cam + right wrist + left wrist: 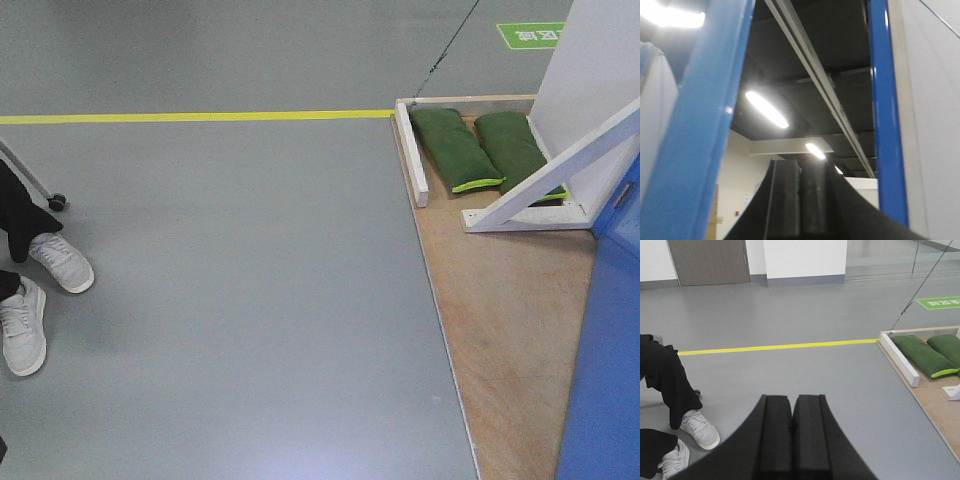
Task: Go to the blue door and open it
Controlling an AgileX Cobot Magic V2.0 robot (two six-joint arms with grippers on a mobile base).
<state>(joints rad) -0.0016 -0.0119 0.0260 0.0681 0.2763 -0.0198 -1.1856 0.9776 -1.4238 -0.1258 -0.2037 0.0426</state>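
Both pincers are closed, pads together on nothing: the left pincer (792,435) points low over the grey floor (790,375), while the right pincer (801,200) tilts up toward ceiling lights. Ahead and to the right of the left pincer lies a wooden platform (510,330) carrying the blue door (610,360) along its right side. Beyond the door a white wall panel (590,70) is propped by a white brace (555,180), and two green sandbags (455,150) probably weigh the stand down. To the left pincer's left are a person's white shoes (60,262). The door is cut off, its handle out of sight. Blue bands (690,125) flank the right pincer; whether door or frame is unclear.
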